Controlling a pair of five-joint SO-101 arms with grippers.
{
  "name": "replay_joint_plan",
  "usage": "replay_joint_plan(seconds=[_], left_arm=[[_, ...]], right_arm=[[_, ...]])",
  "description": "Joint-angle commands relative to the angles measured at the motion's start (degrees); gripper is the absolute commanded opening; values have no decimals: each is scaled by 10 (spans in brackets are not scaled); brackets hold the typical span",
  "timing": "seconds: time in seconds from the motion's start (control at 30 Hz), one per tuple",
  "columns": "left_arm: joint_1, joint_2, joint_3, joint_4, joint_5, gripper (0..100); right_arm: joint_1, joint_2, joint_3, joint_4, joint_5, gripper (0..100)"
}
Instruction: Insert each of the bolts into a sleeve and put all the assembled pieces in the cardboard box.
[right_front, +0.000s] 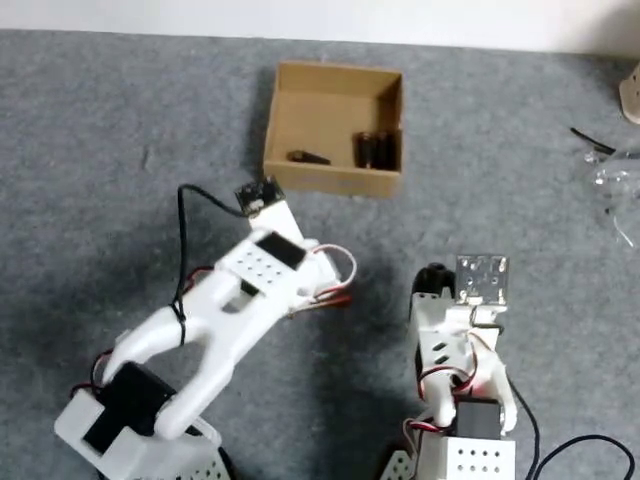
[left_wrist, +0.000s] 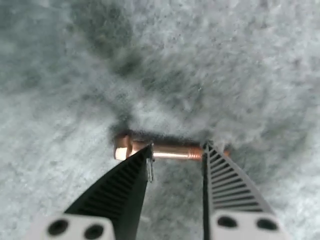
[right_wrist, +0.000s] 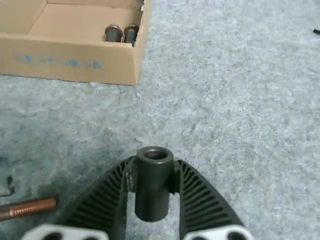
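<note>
A copper bolt (left_wrist: 165, 151) lies flat on the grey carpet. My left gripper (left_wrist: 177, 150) stands open over it, one black finger (left_wrist: 131, 176) near the bolt's head and the other (left_wrist: 223, 176) near its threaded end. My right gripper (right_wrist: 152, 172) is shut on a black sleeve (right_wrist: 152, 186), held upright with its hole facing up; the sleeve (right_front: 434, 279) sits in front of the right arm. The bolt's threaded end (right_wrist: 27, 208) lies just beside that gripper. The cardboard box (right_front: 334, 180) stands at the back, with two dark assembled pieces (right_front: 376, 150) and another (right_front: 308, 157) inside.
The left arm (right_front: 260, 265) stretches across the middle of the carpet toward the box. Clear plastic bits and a black cable (right_front: 608, 175) lie at the far right edge. Open carpet lies between the grippers and the box wall (right_wrist: 70, 62).
</note>
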Motion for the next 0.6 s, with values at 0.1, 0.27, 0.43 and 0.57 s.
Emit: replay_joint_plan(seconds=[0.1, 0.27, 0.43, 0.57], left_arm=[[-1, 0, -32, 21, 4, 158], [37, -5, -35, 65, 4, 158], [44, 0, -35, 59, 8, 158], [39, 17, -35, 47, 28, 158]], right_arm=[[6, -8, 44, -22, -1, 5], [6, -8, 44, -22, -1, 5], [6, -8, 45, -22, -1, 5], [6, -8, 45, -22, -1, 5]])
